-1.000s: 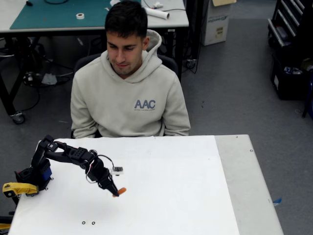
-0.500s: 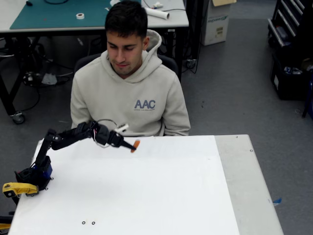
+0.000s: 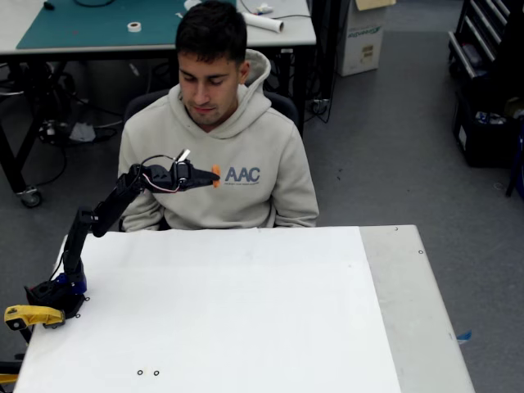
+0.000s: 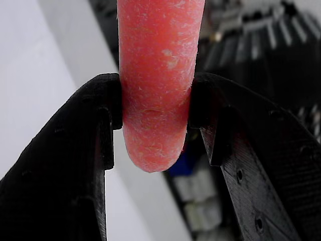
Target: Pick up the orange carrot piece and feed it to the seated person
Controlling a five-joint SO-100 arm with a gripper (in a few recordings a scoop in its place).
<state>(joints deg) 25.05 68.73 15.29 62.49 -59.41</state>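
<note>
The orange carrot piece (image 3: 216, 175) is clamped in my black gripper (image 3: 211, 176), held high above the table in front of the seated person's (image 3: 214, 155) chest, below his chin. In the wrist view the carrot piece (image 4: 155, 75) stands upright between the two black fingers (image 4: 103, 125), pinched at its lower half, its rounded end pointing down. The seated person wears a beige hoodie and looks down toward the carrot. The arm reaches up and right from its base (image 3: 57, 296) at the table's left edge.
The white table (image 3: 246, 311) lies below the raised arm. A yellow clamp handle (image 3: 29, 315) sits by the arm's base at the left edge. Behind the person stands a desk with a green mat (image 3: 98, 24). Dark shelving (image 3: 487, 82) is at the far right.
The arm has lifted the carrot from just above the table's lower left, up past the far table edge, to chest height in front of the person.
</note>
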